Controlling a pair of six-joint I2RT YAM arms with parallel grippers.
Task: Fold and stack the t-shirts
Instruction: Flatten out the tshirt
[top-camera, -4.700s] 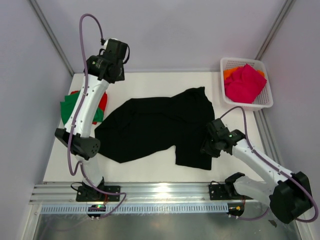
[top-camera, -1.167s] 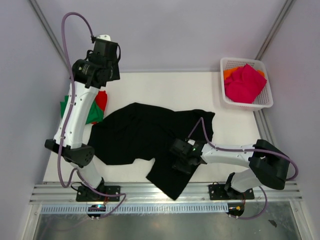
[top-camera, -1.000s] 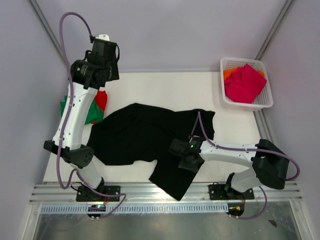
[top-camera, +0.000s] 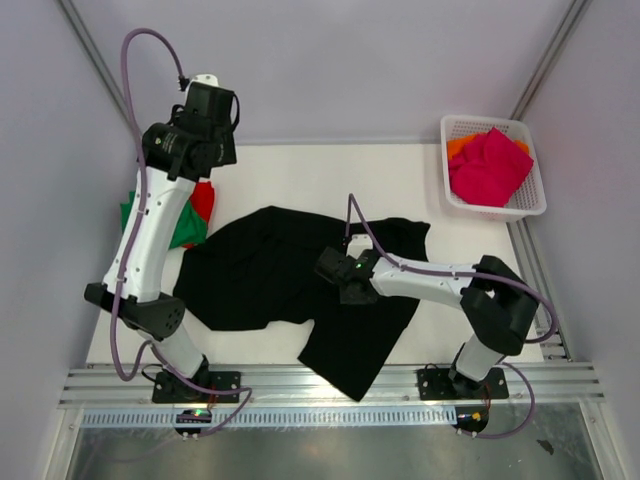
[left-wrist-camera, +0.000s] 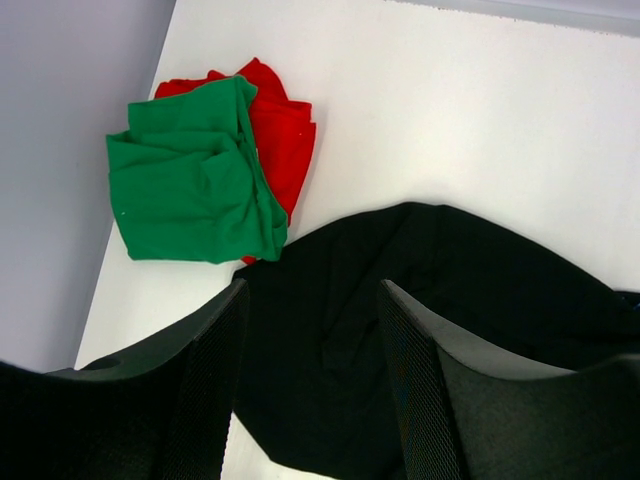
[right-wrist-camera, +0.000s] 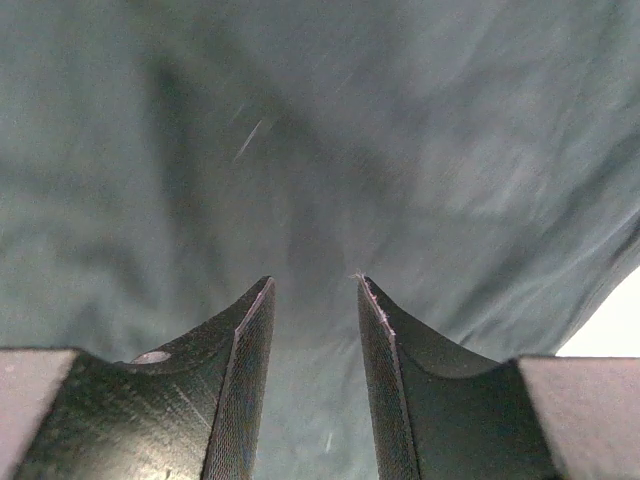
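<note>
The large black t-shirt (top-camera: 265, 270) lies crumpled across the middle of the table, one flap reaching the front edge. My right gripper (top-camera: 328, 268) is low over its middle. In the right wrist view the right gripper (right-wrist-camera: 315, 282) is open, with only black cloth (right-wrist-camera: 330, 130) below it and nothing between the fingers. My left gripper (top-camera: 190, 150) is raised at the back left. In the left wrist view it (left-wrist-camera: 312, 288) is open and empty above the black t-shirt (left-wrist-camera: 440, 290). A green t-shirt (left-wrist-camera: 190, 175) lies on a red one (left-wrist-camera: 285, 130) at the left edge.
A white lattice basket (top-camera: 535, 195) stands at the back right and holds a magenta-pink t-shirt (top-camera: 490, 165) and an orange one (top-camera: 460, 146). The green (top-camera: 132, 215) and red (top-camera: 203, 200) shirts sit partly under the left arm. Grey walls close the sides.
The black t-shirt's right part has been dragged towards the front edge. My right gripper then moved back and left over the shirt's middle. The left arm lifted slightly.
</note>
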